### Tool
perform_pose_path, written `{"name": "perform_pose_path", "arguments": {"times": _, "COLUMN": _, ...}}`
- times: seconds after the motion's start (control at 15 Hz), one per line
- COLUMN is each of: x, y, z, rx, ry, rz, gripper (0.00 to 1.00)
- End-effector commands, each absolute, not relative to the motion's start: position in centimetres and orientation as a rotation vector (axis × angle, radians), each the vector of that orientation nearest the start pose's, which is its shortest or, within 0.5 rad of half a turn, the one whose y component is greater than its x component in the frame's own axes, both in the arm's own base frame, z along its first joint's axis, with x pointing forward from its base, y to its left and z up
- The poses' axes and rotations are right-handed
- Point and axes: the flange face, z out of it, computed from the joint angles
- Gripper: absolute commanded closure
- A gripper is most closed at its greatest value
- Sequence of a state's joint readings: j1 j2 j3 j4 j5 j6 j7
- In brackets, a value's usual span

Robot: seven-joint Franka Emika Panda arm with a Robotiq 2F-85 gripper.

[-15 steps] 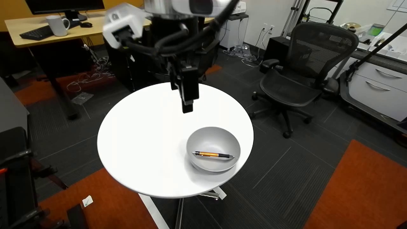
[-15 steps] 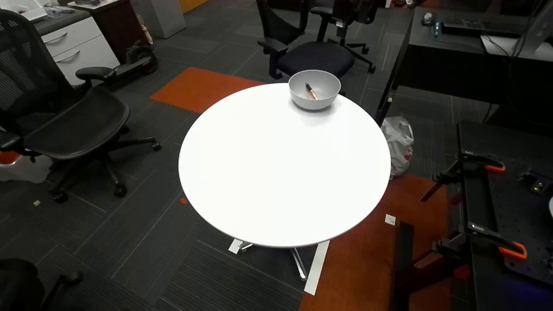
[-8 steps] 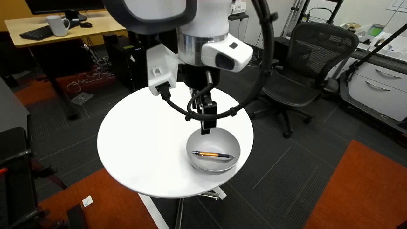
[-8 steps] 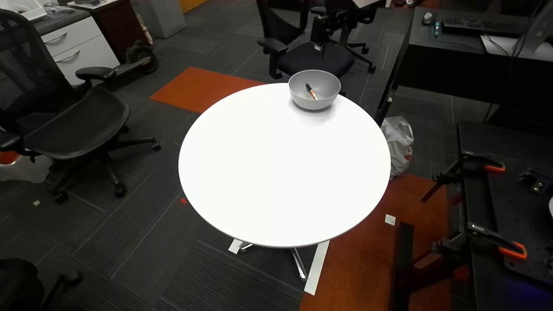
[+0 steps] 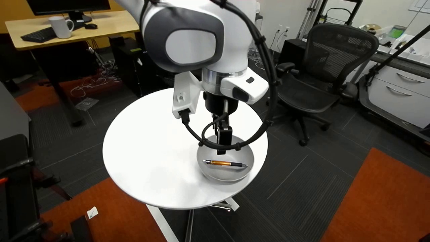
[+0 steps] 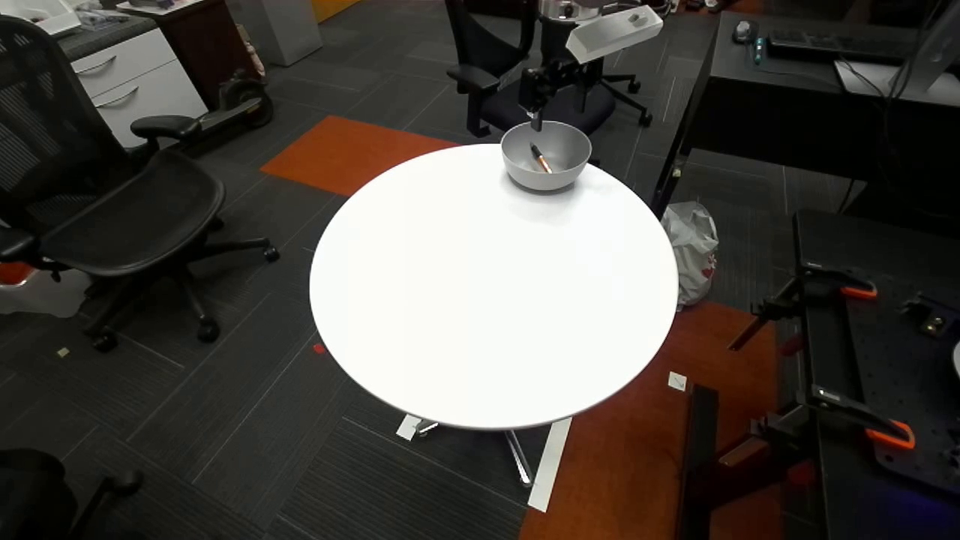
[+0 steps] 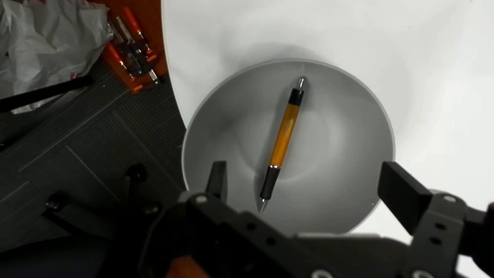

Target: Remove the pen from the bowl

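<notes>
Round white tabletop [image 6: 480, 300]; dark carpet [image 6: 247, 405] beneath. One smooth, round grey bowl [image 7: 343, 154], near the tabletop's edge. Inside the bowl: one slim, black-gripped, silver-tipped orange pen [image 7: 283, 143]. Above, near the rim: one black two-fingered gripper [image 7: 303, 172], jaws wide apart.

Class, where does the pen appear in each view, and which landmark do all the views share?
In an exterior view: pen below mid-height, just right of centre.
In an exterior view: pen in the upper half, just right of centre.
Wrist view: pen near the centre, slanting.
Shared landmark: the grey bowl it lies in.
</notes>
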State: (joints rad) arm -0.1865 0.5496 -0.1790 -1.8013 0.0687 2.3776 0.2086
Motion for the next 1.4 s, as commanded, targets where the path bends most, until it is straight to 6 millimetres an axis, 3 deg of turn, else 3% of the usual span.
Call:
{"name": "perform_pose_path", "arguments": {"times": 0.0, "x": 64.0, "y": -23.1, "z": 23.7, "rx": -3.023, "ry": 1.018, "rz": -0.105, "gripper": 0.0}}
{"name": "perform_pose_path", "arguments": {"times": 0.4, "x": 65.5, "y": -24.0, "z": 21.2, "rx": -3.014, "ry": 1.078, "rz": -0.071, "gripper": 0.0}}
{"name": "perform_pose_path", "arguments": {"times": 1.2, "x": 65.7, "y": -25.4, "z": 16.0, "rx": -2.966, "ry": 1.149, "rz": 0.017, "gripper": 0.0}}
{"name": "perform_pose_path", "arguments": {"times": 1.27, "x": 65.8, "y": -25.3, "z": 15.7, "rx": -2.969, "ry": 1.147, "rz": 0.021, "gripper": 0.25}}
{"name": "perform_pose_path", "arguments": {"times": 1.33, "x": 66.0, "y": -25.3, "z": 15.5, "rx": -2.973, "ry": 1.141, "rz": 0.023, "gripper": 0.26}}
